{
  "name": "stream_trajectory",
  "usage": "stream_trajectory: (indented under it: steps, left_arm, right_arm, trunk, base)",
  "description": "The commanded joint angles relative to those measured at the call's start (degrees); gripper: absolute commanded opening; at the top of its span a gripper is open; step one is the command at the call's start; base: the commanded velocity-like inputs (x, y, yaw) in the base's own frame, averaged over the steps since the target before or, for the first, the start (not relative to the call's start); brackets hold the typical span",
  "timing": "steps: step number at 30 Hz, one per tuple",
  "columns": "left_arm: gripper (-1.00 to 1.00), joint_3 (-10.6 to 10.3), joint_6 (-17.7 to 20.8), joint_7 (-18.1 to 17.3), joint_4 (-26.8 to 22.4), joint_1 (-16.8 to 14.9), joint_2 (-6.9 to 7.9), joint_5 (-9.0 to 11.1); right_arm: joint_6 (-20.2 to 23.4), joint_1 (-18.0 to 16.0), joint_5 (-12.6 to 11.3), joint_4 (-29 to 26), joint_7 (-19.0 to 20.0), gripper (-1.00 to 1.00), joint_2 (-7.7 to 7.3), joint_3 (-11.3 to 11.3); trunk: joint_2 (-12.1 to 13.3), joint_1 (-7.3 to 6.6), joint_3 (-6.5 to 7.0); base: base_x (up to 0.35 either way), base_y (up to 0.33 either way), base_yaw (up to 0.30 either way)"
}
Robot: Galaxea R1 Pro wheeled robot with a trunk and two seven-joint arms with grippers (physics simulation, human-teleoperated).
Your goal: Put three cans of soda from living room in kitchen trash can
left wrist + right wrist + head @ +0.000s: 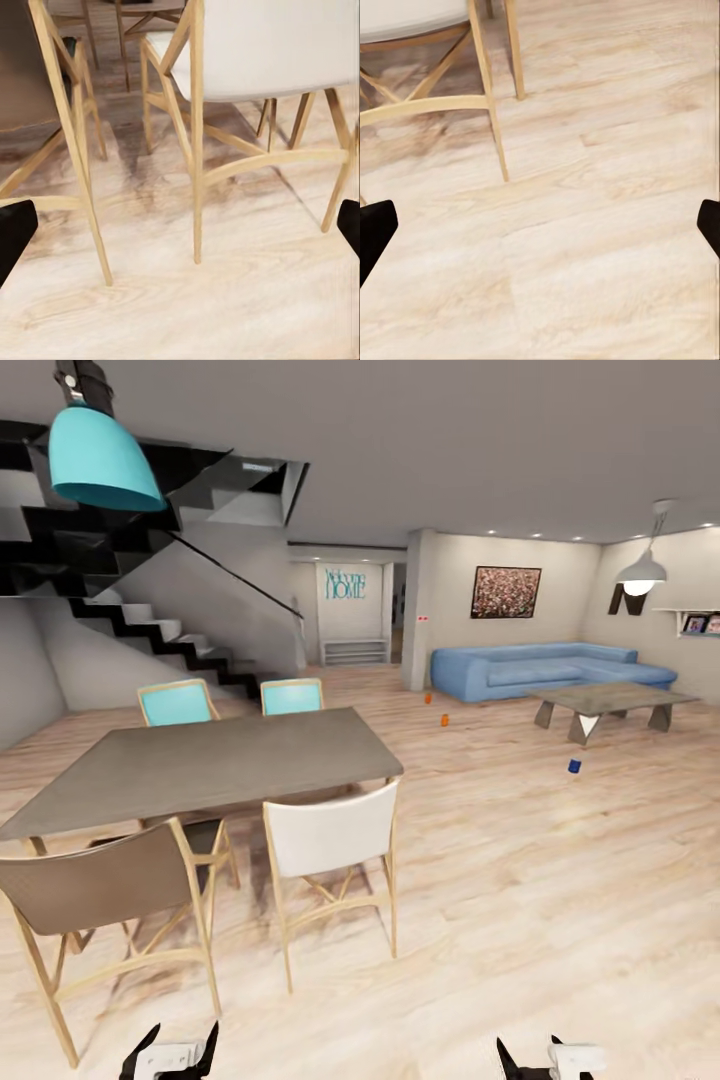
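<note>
Far across the light wood floor stand three small soda cans: one orange can [429,698] by the pillar, a second orange can [445,720] just in front of it, and a dark blue can [574,766] before the low table [610,700]. Behind them runs the blue corner sofa [545,668]. My left gripper [170,1052] and right gripper [546,1057] hang low at the head view's lower edge, both open and holding nothing, far from the cans. The left gripper [180,232] looks at chair legs, the right gripper [540,232] at bare floor. The tash can and kitchen are out of view.
A grey dining table [215,760] with a white chair [330,835], a brown chair [95,890] and two turquoise chairs [292,696] stands close on my left. A staircase [150,625] rises behind it. Open floor [520,880] stretches ahead on the right toward the sofa.
</note>
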Motion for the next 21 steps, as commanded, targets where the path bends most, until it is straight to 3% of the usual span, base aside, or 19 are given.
stream_trajectory:
  steps: [1, 7, 21]
  left_arm:
    - [1.0, 0.0, -0.1, 0.0, 0.0, 0.0, 0.02, 0.0]
    - [1.0, 0.2, -0.1, 0.0, 0.9, 0.0, 0.06, 0.1]
    - [1.0, 0.2, -0.2, 0.0, 1.5, 0.0, 0.07, 0.1]
  right_arm:
    - [0.0, 0.0, 0.0, 0.0, 0.0, 1.0, 0.01, 0.0]
    - [0.0, 0.0, 0.0, 0.1, 0.0, 1.0, 0.08, 0.0]
    - [0.0, 0.0, 0.0, 0.1, 0.0, 1.0, 0.11, 0.0]
  trunk:
    - [0.0, 0.0, 0.0]
    - [0.0, 0.0, 0.0]
    - [0.0, 0.0, 0.0]
  base:
    - [0.275, -0.159, -0.25]
    - [0.144, -0.087, -0.25]
    - [-0.016, -0.007, -0.251]
